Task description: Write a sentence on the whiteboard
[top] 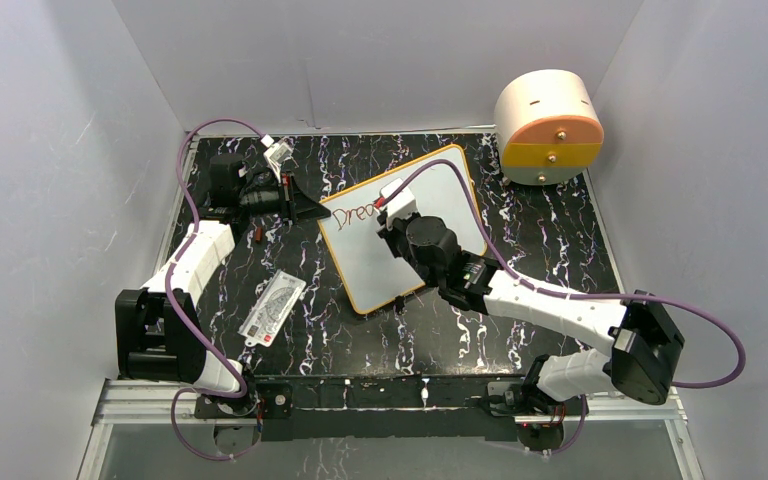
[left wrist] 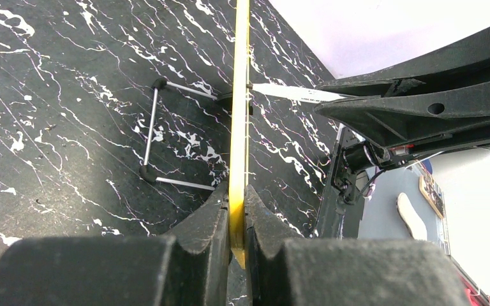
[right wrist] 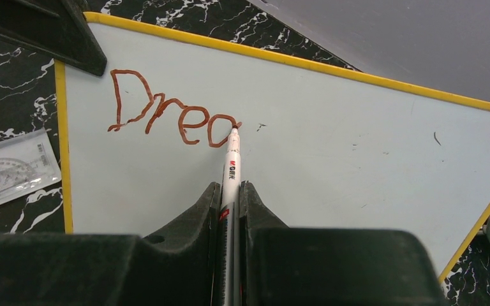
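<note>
From above, the right claw (top: 388, 205) and its arm cover the middle of the whiteboard (top: 360, 270) and the end of the sentence (top: 352, 213), the left wrist view shows that board only edge-on, and the print on the plastic card (top: 272, 308) is too small to read.

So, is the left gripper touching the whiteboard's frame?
Touching. The left wrist view shows the left gripper shut on the whiteboard, its jaws pressed on both sides of the yellow frame.

Reddish-brown handwriting (right wrist: 173, 116) near a corner of the whiteboard (right wrist: 332, 178) reads "Drea", the last letter incomplete. The marker (right wrist: 231, 169) bears small red print, too small to read.
</note>
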{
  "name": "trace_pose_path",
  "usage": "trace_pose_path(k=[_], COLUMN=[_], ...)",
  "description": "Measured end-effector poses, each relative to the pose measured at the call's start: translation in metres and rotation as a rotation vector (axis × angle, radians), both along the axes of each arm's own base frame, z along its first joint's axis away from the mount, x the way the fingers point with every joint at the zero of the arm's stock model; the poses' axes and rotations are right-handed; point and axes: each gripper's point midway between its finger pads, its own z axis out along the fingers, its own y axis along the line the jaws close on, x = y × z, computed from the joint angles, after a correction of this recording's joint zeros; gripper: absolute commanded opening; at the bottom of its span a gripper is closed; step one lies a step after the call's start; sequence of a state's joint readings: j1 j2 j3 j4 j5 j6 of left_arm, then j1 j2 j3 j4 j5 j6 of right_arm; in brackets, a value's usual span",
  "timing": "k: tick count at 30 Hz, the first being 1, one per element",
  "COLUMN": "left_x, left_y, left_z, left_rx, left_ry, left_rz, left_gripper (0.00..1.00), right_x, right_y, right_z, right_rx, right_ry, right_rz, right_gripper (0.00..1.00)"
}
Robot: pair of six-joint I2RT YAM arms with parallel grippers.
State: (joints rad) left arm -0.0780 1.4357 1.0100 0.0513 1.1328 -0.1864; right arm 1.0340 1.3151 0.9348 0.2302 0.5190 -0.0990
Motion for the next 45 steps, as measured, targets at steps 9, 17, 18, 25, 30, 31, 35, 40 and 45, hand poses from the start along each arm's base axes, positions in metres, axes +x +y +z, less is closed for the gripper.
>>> trace_pose_path(k=[9, 17, 18, 25, 30, 31, 35, 40, 45], left_x=[0.000, 0.000, 0.000, -0.001, -0.001, -0.001, -0.001, -0.001, -0.001], left_y=[0.000, 0.000, 0.000, 0.000, 0.000, 0.000, 0.000, 0.000, 0.000], left_z=[0.000, 0.000, 0.000, 0.000, 0.000, 0.000, 0.000, 0.000, 0.000], left_rx=[0.001, 0.001, 0.001, 0.001, 0.002, 0.002, 0.002, 0.001, 0.001], left_ry=[0.000, 0.000, 0.000, 0.000, -0.002, -0.002, -0.002, -0.002, -0.001], left_rz=[-0.001, -0.003, -0.003, -0.003, -0.004, -0.004, -0.004, -0.005, -0.005], left_gripper=[0.00, 0.00, 0.00, 0.00, 0.00, 0.00, 0.00, 0.00, 0.00], right_x=[-0.005, -0.006, -0.006, -0.006, -0.003, -0.003, 0.000, 0.003, 0.006], right_y=[-0.004, -0.010, -0.011, -0.011, -0.012, -0.012, -0.012, -0.011, -0.008], right_z=[-0.007, -0.010, -0.010, -0.007, 0.000, 0.000, 0.005, 0.007, 0.003], right_rx=[-0.019, -0.040, -0.042, -0.038, -0.027, -0.028, -0.017, -0.007, -0.015], right_ry=[0.033, 0.044, 0.044, 0.036, 0.011, 0.009, -0.006, -0.015, -0.017], right_rz=[0.005, -0.010, -0.013, -0.014, -0.021, -0.021, -0.025, -0.029, -0.026], right_gripper=[0.00, 0.00, 0.00, 0.00, 0.00, 0.00, 0.00, 0.00, 0.00])
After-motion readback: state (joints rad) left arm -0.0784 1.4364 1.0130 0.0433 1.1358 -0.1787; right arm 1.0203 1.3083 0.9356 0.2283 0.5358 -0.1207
